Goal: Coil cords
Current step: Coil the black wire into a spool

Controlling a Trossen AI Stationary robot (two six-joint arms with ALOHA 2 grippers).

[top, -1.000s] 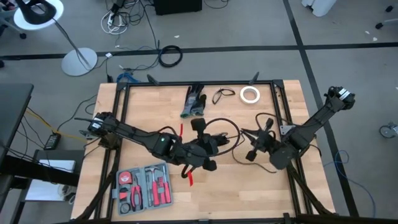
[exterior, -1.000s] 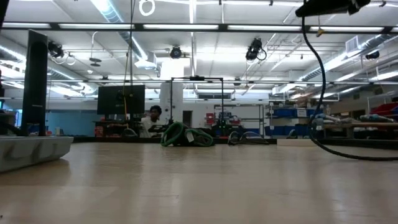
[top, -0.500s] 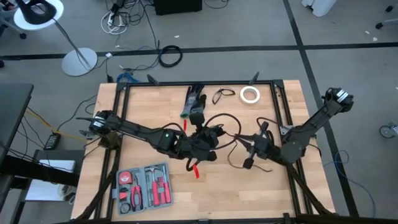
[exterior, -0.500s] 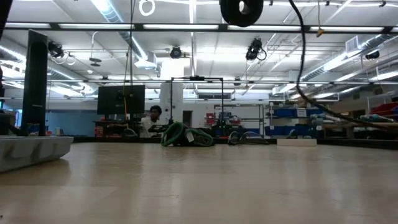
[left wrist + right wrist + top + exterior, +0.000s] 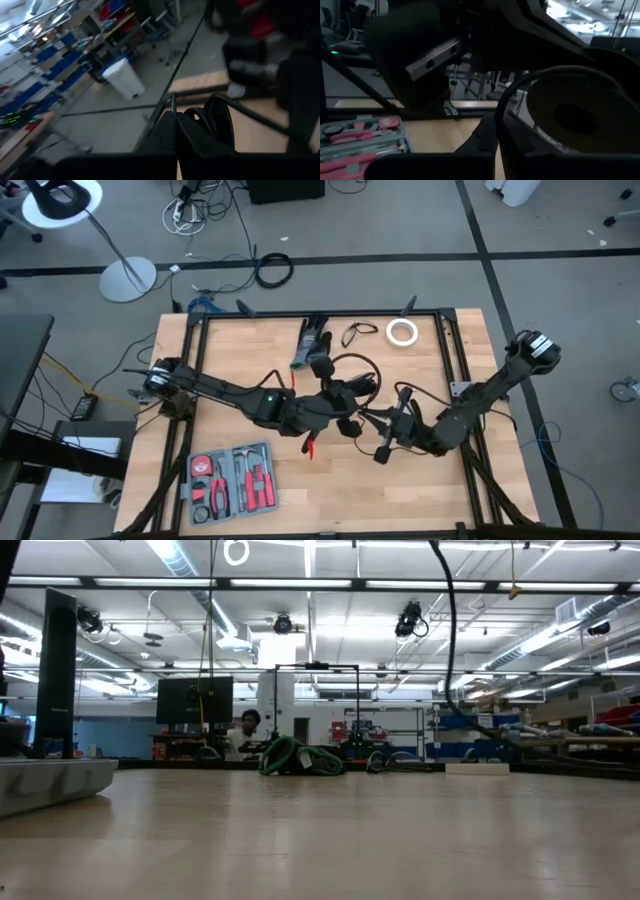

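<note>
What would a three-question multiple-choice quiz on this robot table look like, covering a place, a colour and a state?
1. Where does the grey open tool case lie on the wooden table in the high view?
A. left front corner
B. right rear corner
C. centre

2. What colour is the flat tape roll?
A. red
B. white
C. green

3. How are the left gripper and right gripper?
A. both open
B. both shut
C. one open

Answers:
1 A: it sits by the front edge under the left arm.
2 B: a pale ring near the rear rail.
3 B: fingers closed on the thin black cord.
</note>
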